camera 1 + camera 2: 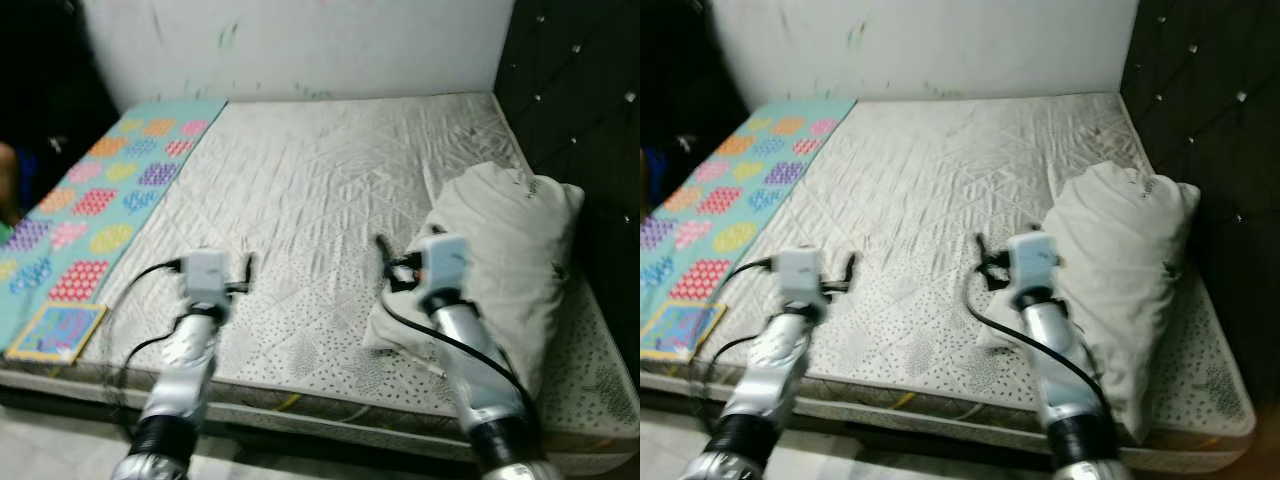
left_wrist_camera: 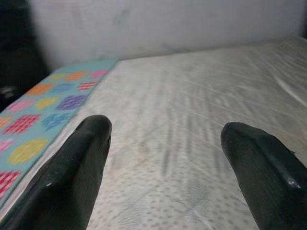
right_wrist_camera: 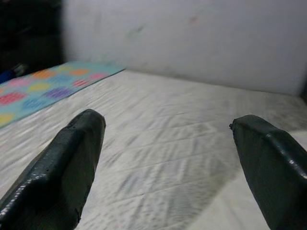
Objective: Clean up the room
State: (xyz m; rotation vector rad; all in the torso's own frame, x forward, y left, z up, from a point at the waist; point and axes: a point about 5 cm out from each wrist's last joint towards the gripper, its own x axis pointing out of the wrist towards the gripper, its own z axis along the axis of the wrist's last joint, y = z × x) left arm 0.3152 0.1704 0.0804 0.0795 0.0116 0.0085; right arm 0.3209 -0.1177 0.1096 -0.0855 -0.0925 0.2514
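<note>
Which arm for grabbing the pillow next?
Right, probably. The right pincer hovers open beside the white pillow on the mattress. The left pincer, also open, sits nearer the patterned mat, across the bed.

Quilted matt cloth mattress (image 1: 330, 190), soft creased white cloth pillow (image 1: 510, 250), glossy black plastic-looking fingers (image 2: 72, 177).

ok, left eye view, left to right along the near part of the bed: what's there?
Small patterned book on the colourful mat → left hand, open, over the bare mattress → right hand, open → white pillow → dark tufted headboard.
</note>
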